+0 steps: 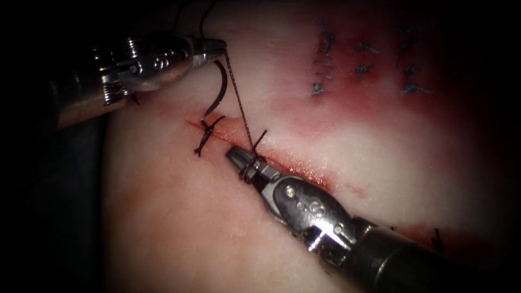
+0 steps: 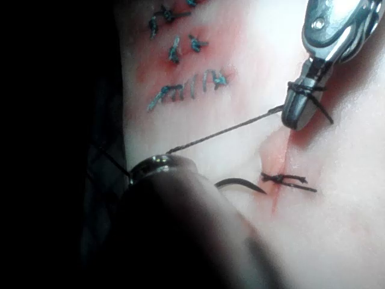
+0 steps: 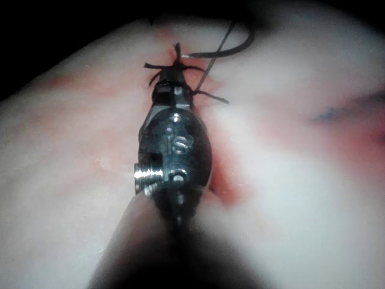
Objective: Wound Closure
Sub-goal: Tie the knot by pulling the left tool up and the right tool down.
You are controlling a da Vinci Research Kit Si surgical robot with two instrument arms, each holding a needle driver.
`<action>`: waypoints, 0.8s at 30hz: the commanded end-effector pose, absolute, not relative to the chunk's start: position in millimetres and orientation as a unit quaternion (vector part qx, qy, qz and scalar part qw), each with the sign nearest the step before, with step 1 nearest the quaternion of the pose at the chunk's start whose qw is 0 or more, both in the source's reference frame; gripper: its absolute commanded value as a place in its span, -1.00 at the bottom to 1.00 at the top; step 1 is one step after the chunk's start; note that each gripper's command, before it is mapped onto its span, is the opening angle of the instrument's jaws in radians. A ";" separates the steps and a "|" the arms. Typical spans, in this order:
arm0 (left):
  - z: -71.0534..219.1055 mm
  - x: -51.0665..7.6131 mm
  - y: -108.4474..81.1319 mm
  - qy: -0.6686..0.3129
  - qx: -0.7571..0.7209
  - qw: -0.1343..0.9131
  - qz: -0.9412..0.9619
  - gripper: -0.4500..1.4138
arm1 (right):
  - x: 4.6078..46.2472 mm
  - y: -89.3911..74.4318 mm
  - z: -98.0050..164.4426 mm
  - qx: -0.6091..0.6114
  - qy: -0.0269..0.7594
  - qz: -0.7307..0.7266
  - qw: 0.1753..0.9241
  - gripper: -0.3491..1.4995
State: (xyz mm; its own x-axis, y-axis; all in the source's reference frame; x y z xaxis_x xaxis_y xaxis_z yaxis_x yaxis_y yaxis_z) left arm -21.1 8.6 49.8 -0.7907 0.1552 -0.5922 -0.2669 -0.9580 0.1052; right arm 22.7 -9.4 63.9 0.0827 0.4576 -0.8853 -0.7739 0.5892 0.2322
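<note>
Bench practice on a slab of tissue [image 1: 380,163], pale, with red fluid [image 1: 304,163] along a slanting cut [image 1: 282,157]. No dish or tray to speak of; just the tissue and dark surroundings.

Left tool [image 1: 214,49] reaching in from the upper left, jaws clenched on the thread [image 1: 239,103]. Needle hanging down in a curve from those jaws, clear of the tissue, point just above the finished stitch [image 1: 206,133] at the left end of the cut. Seen from the left wrist as well: needle [image 2: 240,183] point beside the knot [image 2: 286,179].

Right tool [image 1: 236,157] coming up from the lower right, tip resting at the cut, just right of that stitch. Thread wound around its jaws near the tip [image 2: 304,90]; whether parted or pressed together, cannot tell. Thread stretched taut from there up to the left tool. Short loose tails sticking out beside the wraps.

Farther right and up on the tissue, rows of old blue stitches [image 1: 325,65], well apart from the cut. Another dark stitch [image 1: 437,239] near the lower right edge.
</note>
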 end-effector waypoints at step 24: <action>54.4 -23.4 17.8 0.119 -0.277 0.116 0.946 -0.89 | 26.0 -13.7 63.2 -0.231 0.456 0.392 0.765 -1.00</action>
